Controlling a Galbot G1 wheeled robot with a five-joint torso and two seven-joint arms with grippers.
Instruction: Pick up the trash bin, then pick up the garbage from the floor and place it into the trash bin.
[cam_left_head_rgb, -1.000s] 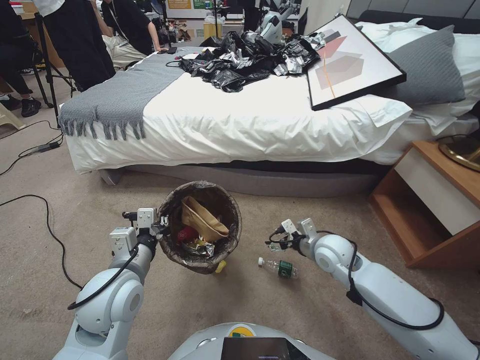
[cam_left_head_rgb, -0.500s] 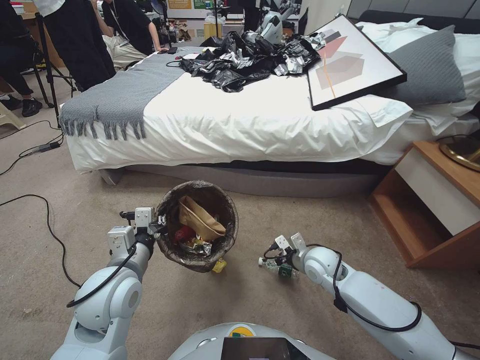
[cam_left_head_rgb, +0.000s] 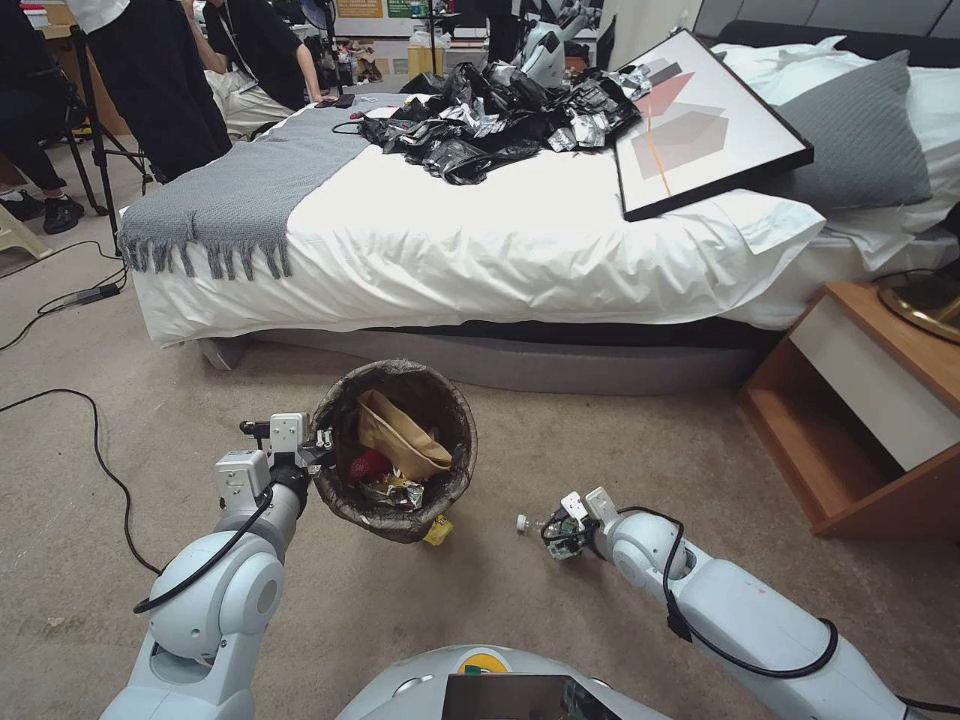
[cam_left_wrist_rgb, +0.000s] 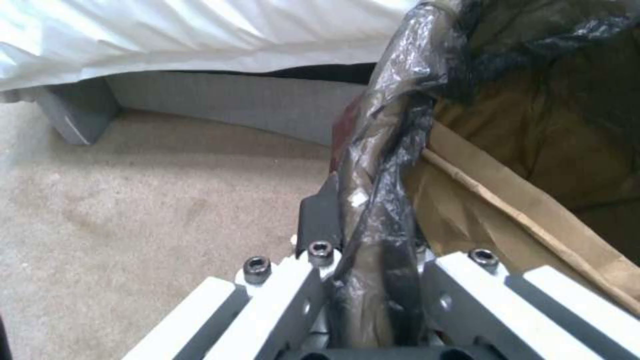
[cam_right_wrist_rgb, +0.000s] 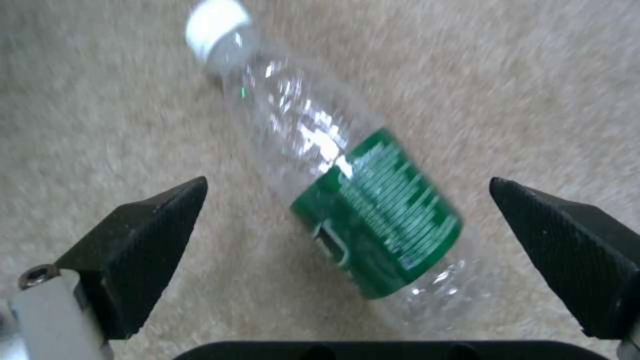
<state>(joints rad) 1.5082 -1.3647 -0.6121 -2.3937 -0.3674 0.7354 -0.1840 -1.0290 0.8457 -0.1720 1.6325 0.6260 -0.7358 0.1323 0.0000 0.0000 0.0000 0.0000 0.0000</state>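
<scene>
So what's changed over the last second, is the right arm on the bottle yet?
The right claw has come down and back toward the robot onto the clear bottle lying on the carpet; its fingers are open on either side of the green label, not yet closed. The left claw stays clamped on the trash bin rim, holding it up. The bottle hasn't moved.

A framed picture and black bags lie on the bed.

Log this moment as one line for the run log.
left gripper: shut on trash bin rim, bin held up | right gripper: open, straddling bottle on carpet | yellow wrapper: on floor by bin
</scene>
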